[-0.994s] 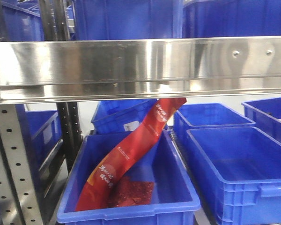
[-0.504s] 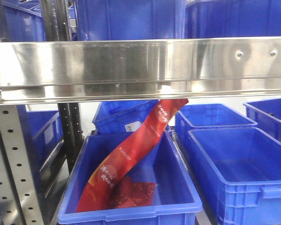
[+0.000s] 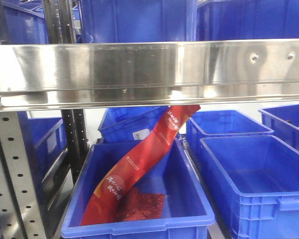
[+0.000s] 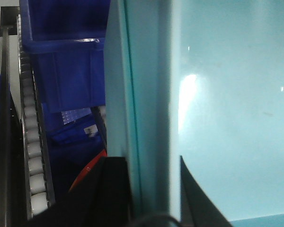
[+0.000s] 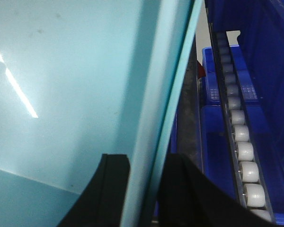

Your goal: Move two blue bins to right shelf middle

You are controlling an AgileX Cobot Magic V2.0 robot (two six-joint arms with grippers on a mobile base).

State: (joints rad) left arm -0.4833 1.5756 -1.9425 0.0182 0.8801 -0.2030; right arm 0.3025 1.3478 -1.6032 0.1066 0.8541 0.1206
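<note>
Holding one bin between both arms, as far as the wrist views show. The left gripper [image 4: 149, 189] has its jaws closed on a pale blue-green plastic wall, one black finger on each face. The right gripper [image 5: 146, 165] clamps another stretch of rim the same way. You can take that wall to be the held bin [image 4: 227, 118]; glare only adds a bright spot.

- The front view does not show the held bin or either arm, so its height relative to the shelf cannot be read.
- The front rail [image 3: 149, 64] of the right shelf middle runs across the whole front view. Dark blue bins [image 3: 134, 20] already stand on the tier behind it, with a narrow gap between two of them.
- Below the rail is a lower bin [image 3: 139, 226] holding a red pouch [image 3: 139, 169], which leans up toward the rail's underside. More blue bins sit to its right.
- A roller track [image 5: 241, 146] lies just beside the held wall in both wrist views.

Risks from here, as judgement:
1. The tier looks crowded. Push in blind and the held bin may butt against the bins already there, or ride up on them.
2. If you come in low, the bin's floor could catch the rail, twist in the jaws and slip, since each grip is only a thin pinch on the rim.
3. Uneven arm speeds would skew the bin and load one grip.
4. The pouch top sits close under the rail, so a low pass may snag it.

The second bin is not yet identifiable.
</note>
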